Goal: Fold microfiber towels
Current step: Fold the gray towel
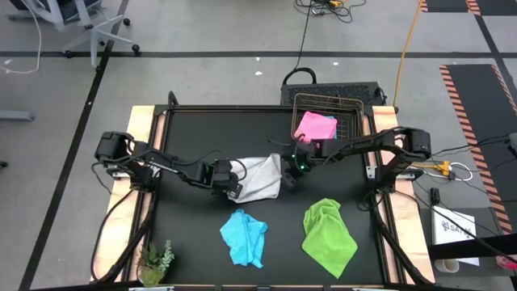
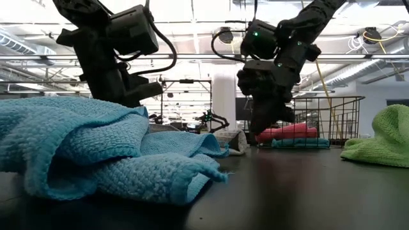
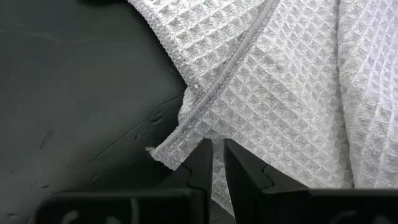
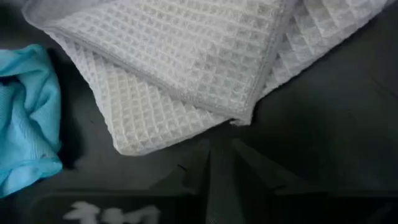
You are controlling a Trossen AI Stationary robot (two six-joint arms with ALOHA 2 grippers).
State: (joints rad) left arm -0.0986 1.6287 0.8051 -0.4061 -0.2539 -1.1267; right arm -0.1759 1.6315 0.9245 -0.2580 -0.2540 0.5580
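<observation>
While left fingers [image 3: 217, 163] pinch the white-grey towel [image 1: 260, 179], right fingers [image 4: 219, 163] hover narrow, empty.

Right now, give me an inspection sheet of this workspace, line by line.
Surface: black tabletop, wooden side rails.
Job's things: white-grey towel partly folded at centre; light blue towel and lime green towel crumpled nearer the front; pink towel in the wire basket, over another light blue one.
Clutter: small green plant at the front left corner.
Grippers: left gripper, fingers nearly closed, pinching the white-grey towel's edge; right gripper just off that towel's corner, holding nothing visible.
Cables: yellow and black leads on the floor.
Surroundings: office chair base, striped floor tape.
</observation>
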